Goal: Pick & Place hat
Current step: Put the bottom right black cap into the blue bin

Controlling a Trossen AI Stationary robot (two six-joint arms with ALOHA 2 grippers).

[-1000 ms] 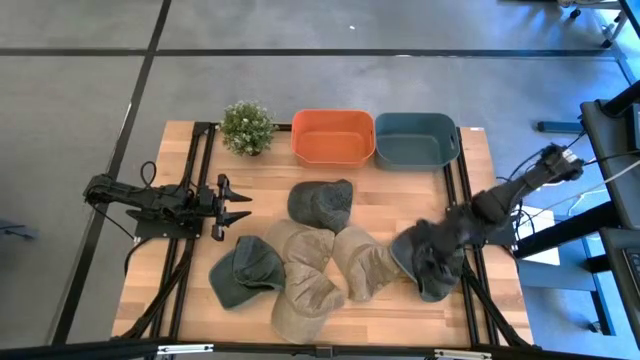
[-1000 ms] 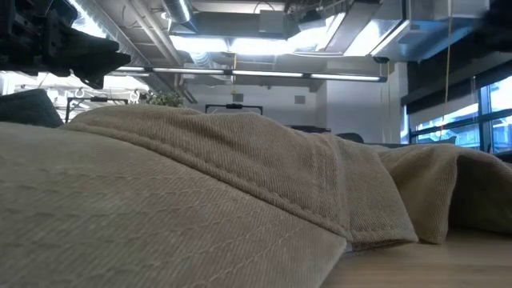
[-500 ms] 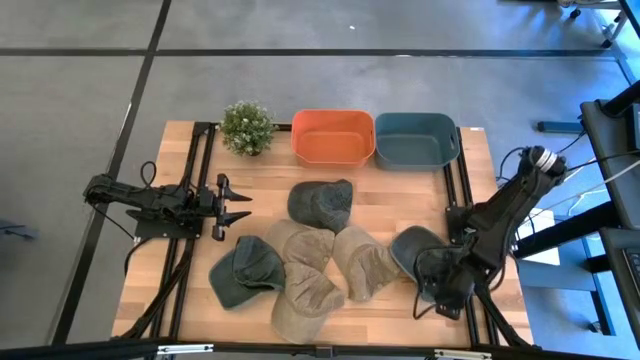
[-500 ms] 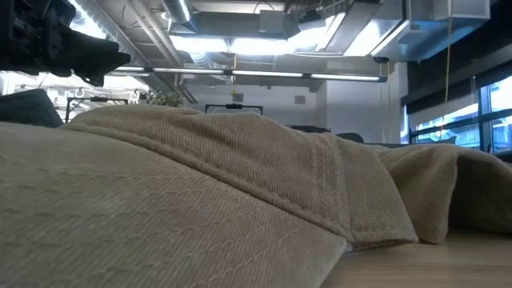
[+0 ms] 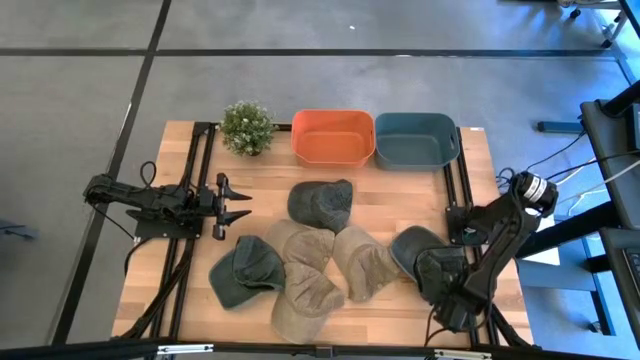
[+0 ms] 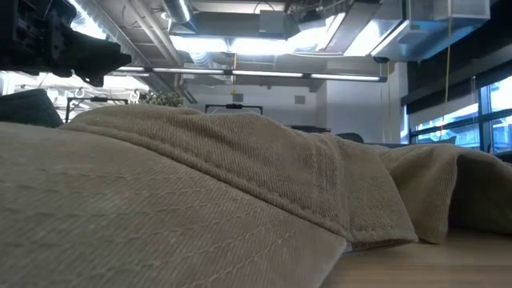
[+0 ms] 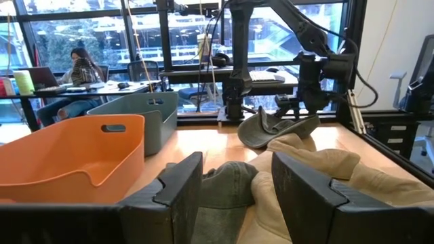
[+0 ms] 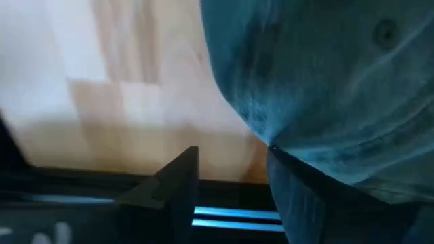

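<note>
The dark blue-grey hat (image 5: 415, 248) lies near the table's right edge; in the left wrist view this hat (image 7: 271, 129) shows with its rim turned up. My right gripper (image 5: 445, 292) is at its near right side, low and open (image 8: 232, 176). The hat's cloth (image 8: 325, 81) fills one side of the right wrist view. My left gripper (image 5: 240, 207) waits open (image 7: 236, 183) at the table's left side, pointing right across it. An orange bin (image 5: 333, 137) and a blue bin (image 5: 415, 140) stand at the far edge. My right gripper has one finger (image 8: 291, 196) against the blue-grey hat's rim (image 8: 261, 132). The cloth lies over that finger and none shows in the gap between the two. The fingers slant down from the table's near right side. The hat's far part lies on the table.
A dark grey hat (image 5: 320, 203), a green hat (image 5: 245, 270) and tan hats (image 5: 305, 280) overlap mid-table; one tan hat (image 6: 200, 200) blocks the low view. A potted plant (image 5: 246, 127) stands far left. Black rails (image 5: 458, 200) run along both sides.
My right gripper has moved from over the blue-grey hat toward the table's near edge, its arm swinging near and right. The hat, beneath the gripper a second ago, still lies in about the same place.
</note>
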